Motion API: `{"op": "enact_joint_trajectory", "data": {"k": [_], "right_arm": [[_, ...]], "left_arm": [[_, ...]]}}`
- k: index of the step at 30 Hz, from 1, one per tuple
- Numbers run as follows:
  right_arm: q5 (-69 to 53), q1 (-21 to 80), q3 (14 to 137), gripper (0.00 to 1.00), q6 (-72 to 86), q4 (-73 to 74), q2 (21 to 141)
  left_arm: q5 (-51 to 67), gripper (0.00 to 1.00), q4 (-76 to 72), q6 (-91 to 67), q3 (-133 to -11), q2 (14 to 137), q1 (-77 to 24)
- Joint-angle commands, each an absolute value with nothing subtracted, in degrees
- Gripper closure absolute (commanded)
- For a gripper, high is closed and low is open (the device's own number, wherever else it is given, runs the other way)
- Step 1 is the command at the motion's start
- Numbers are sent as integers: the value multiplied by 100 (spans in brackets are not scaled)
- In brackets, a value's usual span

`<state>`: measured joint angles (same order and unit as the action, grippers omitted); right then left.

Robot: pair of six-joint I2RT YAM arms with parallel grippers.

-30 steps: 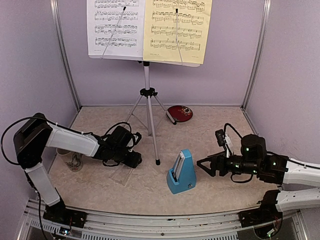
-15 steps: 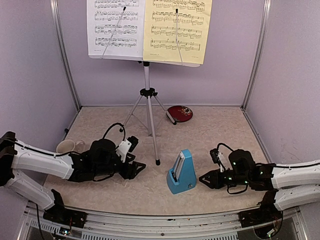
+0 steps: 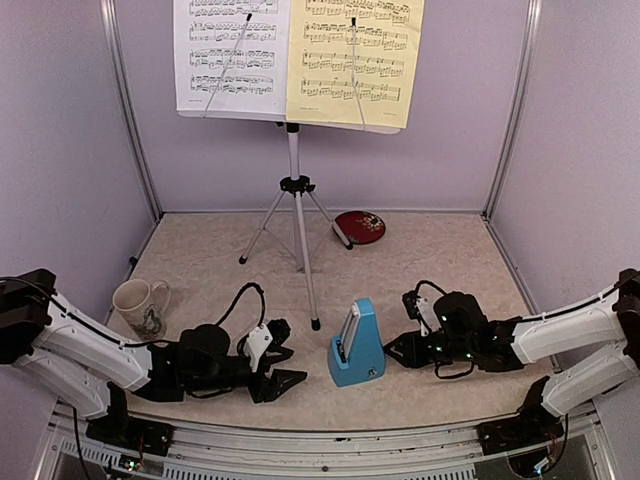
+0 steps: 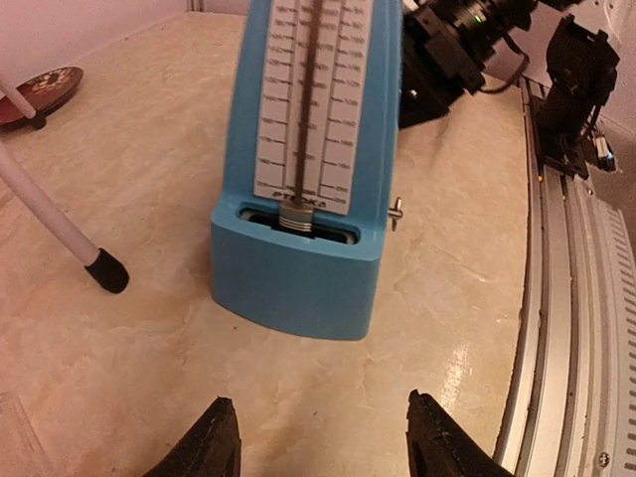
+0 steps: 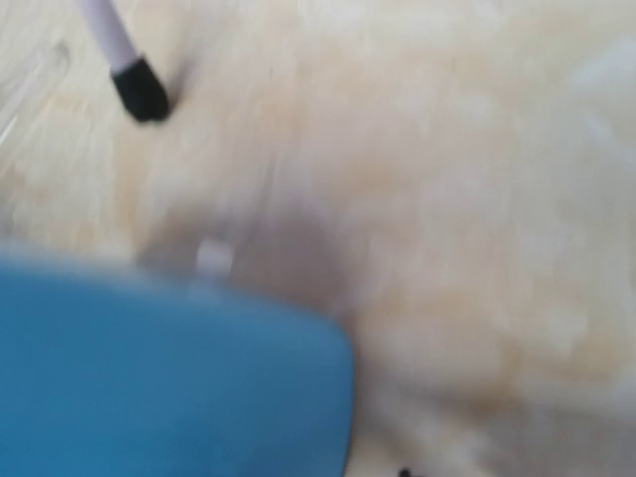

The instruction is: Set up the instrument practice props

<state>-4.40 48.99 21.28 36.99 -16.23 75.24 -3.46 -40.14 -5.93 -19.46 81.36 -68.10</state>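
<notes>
The white music stand [image 3: 292, 120] on its silver tripod [image 3: 297, 215] holds a white sheet [image 3: 232, 55] and a yellow sheet [image 3: 355, 60] at the back. The blue metronome [image 3: 355, 346] [image 4: 308, 199] [image 5: 169, 378] stands upright on the table in front, its pendulum face bare. My left gripper [image 3: 290, 368] [image 4: 318, 417] lies low to its left, open and empty, a short gap from its base. My right gripper [image 3: 396, 350] sits close against the metronome's right side. Its wrist view is blurred and its jaws do not show clearly.
A white patterned mug [image 3: 140, 303] stands at the left, behind my left arm. A red plate [image 3: 360, 226] [image 4: 40, 89] lies at the back by a tripod leg. One tripod foot [image 3: 315, 324] [image 4: 104, 270] [image 5: 139, 89] rests just left of the metronome. The metal rail [image 4: 576, 298] runs along the table's front edge.
My left arm has moved forward and now lies low, pointing at the metronome. My right gripper has moved left up to the metronome and its jaws have narrowed.
</notes>
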Motion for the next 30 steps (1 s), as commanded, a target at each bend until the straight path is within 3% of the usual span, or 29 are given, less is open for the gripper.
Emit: {"op": "enact_joint_trajectory", "data": {"k": [1, 7, 14, 26, 30], "right_arm": [[-491, 4753, 2575, 66, 3464, -2208, 7967], [-548, 4625, 2791, 66, 3327, -2043, 8037], [-553, 4342, 2188, 64, 3418, -1314, 6850], [-657, 3828, 1432, 64, 3515, 110, 4967], [-719, 3727, 1380, 64, 3526, -63, 5052]], "left_arm": [[-536, 47, -4815, -385, -2225, 9062, -7162], [-864, 63, -5292, -297, -2831, 10100, -7370], [-898, 73, -5344, -5, -3366, 10696, -7367], [-753, 77, -5208, -28, -5121, 11919, -7354], [-595, 77, -5055, -90, -5777, 12332, -7339]]}}
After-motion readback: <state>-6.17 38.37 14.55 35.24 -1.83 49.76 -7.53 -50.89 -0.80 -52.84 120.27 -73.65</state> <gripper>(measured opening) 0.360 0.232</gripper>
